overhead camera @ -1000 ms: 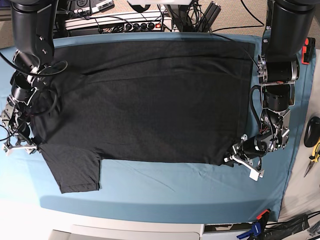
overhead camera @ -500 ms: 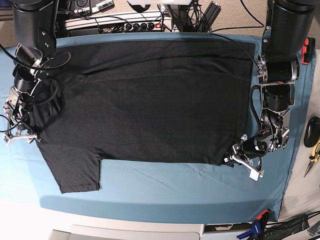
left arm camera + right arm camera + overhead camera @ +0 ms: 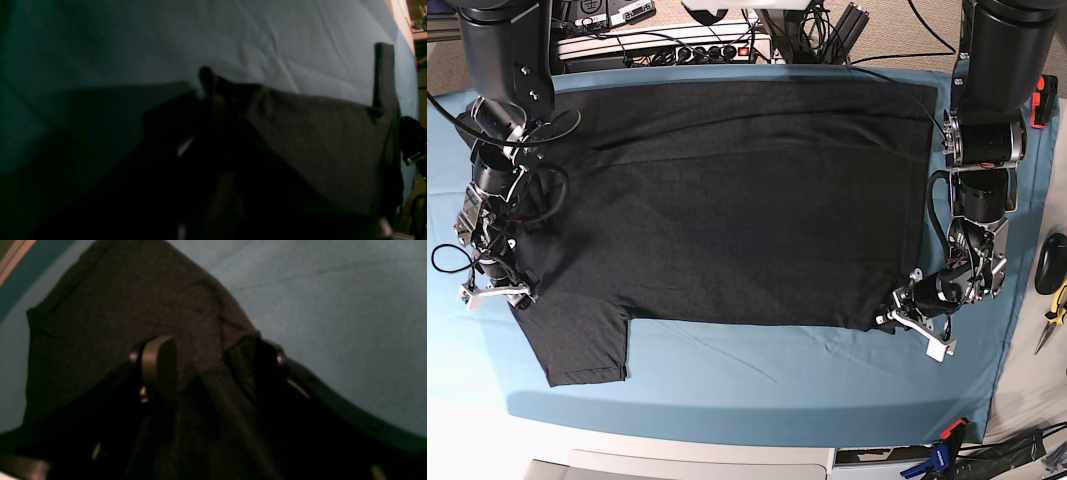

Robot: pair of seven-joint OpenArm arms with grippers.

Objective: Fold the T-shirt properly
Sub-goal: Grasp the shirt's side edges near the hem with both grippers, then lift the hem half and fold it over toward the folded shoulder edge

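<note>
The black T-shirt [image 3: 727, 200] lies spread flat, plain side up, with one sleeve pointing to the near left. My left gripper [image 3: 897, 318] is shut on its near right corner. In the left wrist view that pinched corner of the T-shirt [image 3: 317, 133] rises into the dark left gripper [image 3: 208, 86]. My right gripper [image 3: 499, 293] sits low at the shirt's left edge, just above the sleeve. In the right wrist view the right gripper [image 3: 211, 353] is open, its fingers [image 3: 156, 363] straddling a raised ridge of T-shirt [image 3: 116, 306] fabric.
A blue table cloth [image 3: 777, 370] covers the table under the shirt. A power strip with cables [image 3: 677, 45] runs along the back edge. Pliers [image 3: 1055, 305] and a dark object [image 3: 1052, 260] lie off the cloth at the right. A clamp [image 3: 942, 450] holds the near edge.
My right gripper has moved to the right, from beside the shirt's left edge onto the fabric above the sleeve. The left arm and the held corner have not moved.
</note>
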